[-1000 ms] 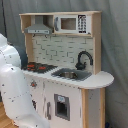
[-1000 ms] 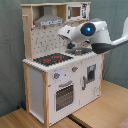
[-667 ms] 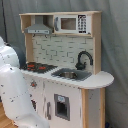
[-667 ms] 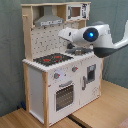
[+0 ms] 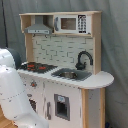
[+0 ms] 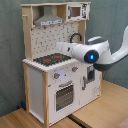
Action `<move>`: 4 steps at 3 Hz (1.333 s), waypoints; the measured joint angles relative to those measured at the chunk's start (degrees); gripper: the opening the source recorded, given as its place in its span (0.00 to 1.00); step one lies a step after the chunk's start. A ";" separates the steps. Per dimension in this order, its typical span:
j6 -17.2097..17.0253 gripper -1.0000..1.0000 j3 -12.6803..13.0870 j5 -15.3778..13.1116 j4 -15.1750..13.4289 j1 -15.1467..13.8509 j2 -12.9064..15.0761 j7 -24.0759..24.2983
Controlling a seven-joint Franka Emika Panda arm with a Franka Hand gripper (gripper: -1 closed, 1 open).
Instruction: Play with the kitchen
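1. In the first exterior view, a white arm link (image 5: pixel 12 95) fills that picture's lower left, nearest the camera.
2. In the second exterior view, the arm (image 6: pixel 92 52) reaches horizontally across the kitchen (image 6: pixel 50 65), over the worktop beside the hob (image 6: pixel 51 60).
3. The gripper is hidden; its state cannot be told.
4. The kitchen stands on a wooden floor (image 6: pixel 95 112) before a grey curtain (image 6: pixel 10 50).
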 joint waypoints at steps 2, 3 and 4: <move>5.74 1.00 -0.75 -7.10 -7.32 -0.18 -0.15 6.09; 8.38 1.00 -0.74 -10.10 -9.77 -0.12 -0.13 9.62; 11.16 1.00 -0.72 -14.57 -12.02 -0.03 -0.07 14.01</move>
